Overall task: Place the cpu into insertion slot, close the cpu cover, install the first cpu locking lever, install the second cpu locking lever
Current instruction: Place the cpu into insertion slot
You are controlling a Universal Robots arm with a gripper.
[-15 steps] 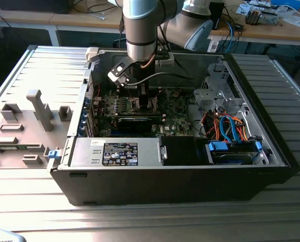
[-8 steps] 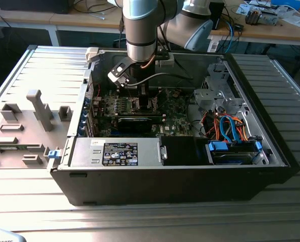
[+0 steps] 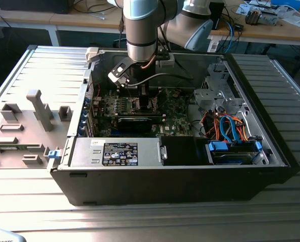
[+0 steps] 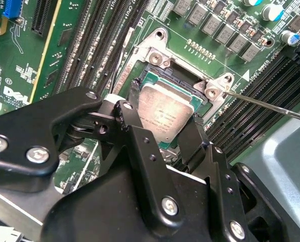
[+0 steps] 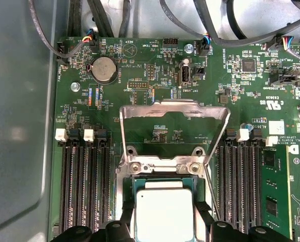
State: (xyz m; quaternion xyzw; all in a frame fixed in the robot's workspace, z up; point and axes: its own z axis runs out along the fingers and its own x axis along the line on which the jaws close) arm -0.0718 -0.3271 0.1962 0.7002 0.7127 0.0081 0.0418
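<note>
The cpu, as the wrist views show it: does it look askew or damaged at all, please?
Nothing stands out. The cpu lies square with the slot, gripped between the tool's fingers, and shows no visible damage. The cover is swung open, clear of it.

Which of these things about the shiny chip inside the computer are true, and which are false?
1. The cpu sits between the end effector's fingers. True.
2. The cpu cover is shut over the chip. False: it stands flipped open, away from the chip.
3. The motherboard is red. False: it is green.
4. A round silver coin battery sits on the motherboard. True.
</note>
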